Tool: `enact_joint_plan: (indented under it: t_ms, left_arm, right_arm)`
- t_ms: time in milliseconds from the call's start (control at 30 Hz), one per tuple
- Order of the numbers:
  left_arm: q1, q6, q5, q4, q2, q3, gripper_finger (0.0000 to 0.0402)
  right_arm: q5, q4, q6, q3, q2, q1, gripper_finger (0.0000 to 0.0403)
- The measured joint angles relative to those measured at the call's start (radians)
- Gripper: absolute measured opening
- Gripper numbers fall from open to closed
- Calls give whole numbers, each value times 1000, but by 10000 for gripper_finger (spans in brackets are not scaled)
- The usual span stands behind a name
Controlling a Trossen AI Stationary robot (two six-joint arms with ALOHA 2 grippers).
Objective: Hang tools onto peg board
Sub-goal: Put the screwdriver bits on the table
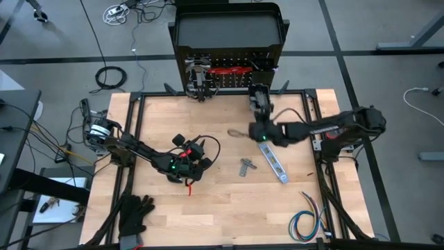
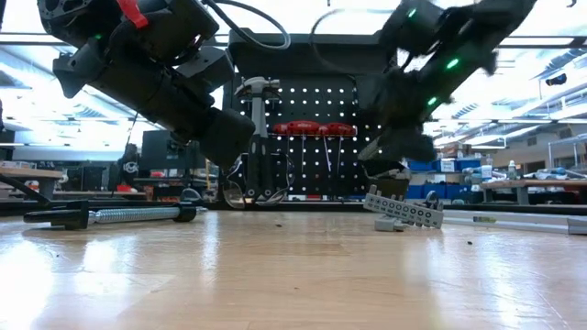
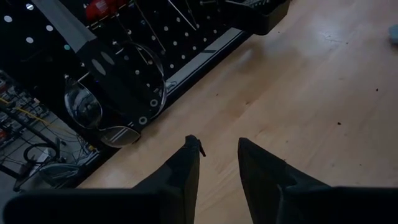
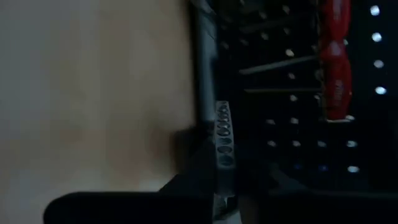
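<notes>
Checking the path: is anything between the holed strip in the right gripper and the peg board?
Yes: the black bin lies between the strip in the right gripper and the peg board. Red-handled tools already hang there.

two dark arms, black cables looped along them, small green lights glowing.

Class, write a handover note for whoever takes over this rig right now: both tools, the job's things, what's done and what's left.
Left tool: open, empty, over the middle of the table.
Right tool: shut on one end of the silver flat bar, in front of the peg board; the rest of the bar is in the air.
Done: hammer and red-handled tools hang on the board.
Left: hang the bar, then the grey metal piece beside it.
</notes>
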Motion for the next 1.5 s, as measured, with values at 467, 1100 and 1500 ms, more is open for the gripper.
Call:
enact_joint_plan:
  t_ms: [467, 1100, 1500]
  left_arm:
    - [0, 5, 18, 31, 0, 0, 110]
    - [0, 7, 47, 24, 0, -1, 110]
    - [0, 7, 47, 25, 0, -1, 110]
  right_arm:
    - [-790, -220, 698, 0, -142, 231, 40]
    - [-947, -66, 888, 1, 69, 254, 106]
    - [-664, -358, 935, 1, -232, 304, 200]
